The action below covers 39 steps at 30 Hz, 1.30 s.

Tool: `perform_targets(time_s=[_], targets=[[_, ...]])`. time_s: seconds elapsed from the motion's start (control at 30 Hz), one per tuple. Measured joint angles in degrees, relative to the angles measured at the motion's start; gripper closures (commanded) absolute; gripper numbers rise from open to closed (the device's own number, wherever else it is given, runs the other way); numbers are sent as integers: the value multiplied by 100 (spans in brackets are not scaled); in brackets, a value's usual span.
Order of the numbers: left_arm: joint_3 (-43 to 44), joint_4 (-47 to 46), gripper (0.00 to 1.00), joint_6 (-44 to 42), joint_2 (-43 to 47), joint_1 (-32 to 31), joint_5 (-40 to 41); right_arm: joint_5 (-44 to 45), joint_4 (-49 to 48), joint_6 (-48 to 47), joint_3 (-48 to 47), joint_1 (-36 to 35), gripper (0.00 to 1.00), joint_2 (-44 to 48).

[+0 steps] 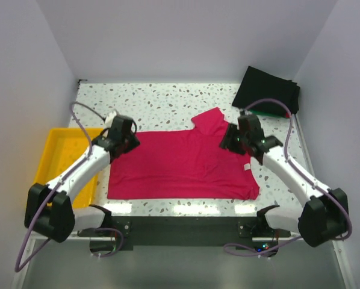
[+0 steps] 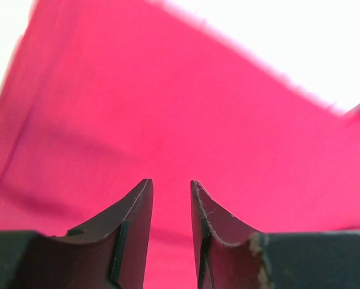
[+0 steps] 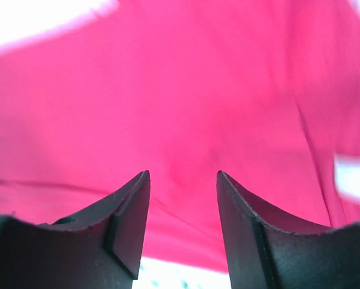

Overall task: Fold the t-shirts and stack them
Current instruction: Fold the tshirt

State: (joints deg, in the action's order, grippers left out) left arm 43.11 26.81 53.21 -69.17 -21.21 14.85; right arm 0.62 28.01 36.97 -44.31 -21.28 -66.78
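A crimson-pink t-shirt [image 1: 180,165] lies flat across the middle of the table, one sleeve [image 1: 210,120] sticking out toward the back. Its white tag [image 1: 247,167] shows near the right edge. My left gripper [image 1: 127,139] hovers over the shirt's back left corner. In the left wrist view its jaws [image 2: 171,180] stand apart, only pink cloth [image 2: 168,108] beneath them. My right gripper [image 1: 231,137] is over the back right part, beside the sleeve. Its jaws [image 3: 183,173] are open above the cloth [image 3: 180,90], with the tag [image 3: 351,177] off to the right. Neither holds anything.
A folded black t-shirt [image 1: 267,90] lies at the back right corner with a green edge [image 1: 270,112] showing under it. A yellow tray [image 1: 62,162] sits at the table's left edge, beside the left arm. White walls close in the table on three sides.
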Motion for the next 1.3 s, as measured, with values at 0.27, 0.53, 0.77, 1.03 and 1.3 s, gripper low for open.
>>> perform_targets(time_s=[0.27, 0.53, 0.77, 1.03, 1.3], targets=[[2933, -42, 65, -516, -2232, 1134, 503, -404, -678, -743, -3556, 398, 48, -2444], [3683, 470, 65, -791, -4002, 1397, 866, -813, -737, -1016, -4422, 732, 47, -4006], [3910, 710, 65, -785, -4452, 1397, 999, -905, -708, -1298, -4782, 715, 47, -4507], [3917, 796, 65, -726, -4452, 1397, 1113, -922, -708, -1416, -4900, 715, 47, -4769], [3917, 811, 65, -680, -4634, 1399, 1198, -938, -693, -1427, -4966, 726, 47, -5060]])
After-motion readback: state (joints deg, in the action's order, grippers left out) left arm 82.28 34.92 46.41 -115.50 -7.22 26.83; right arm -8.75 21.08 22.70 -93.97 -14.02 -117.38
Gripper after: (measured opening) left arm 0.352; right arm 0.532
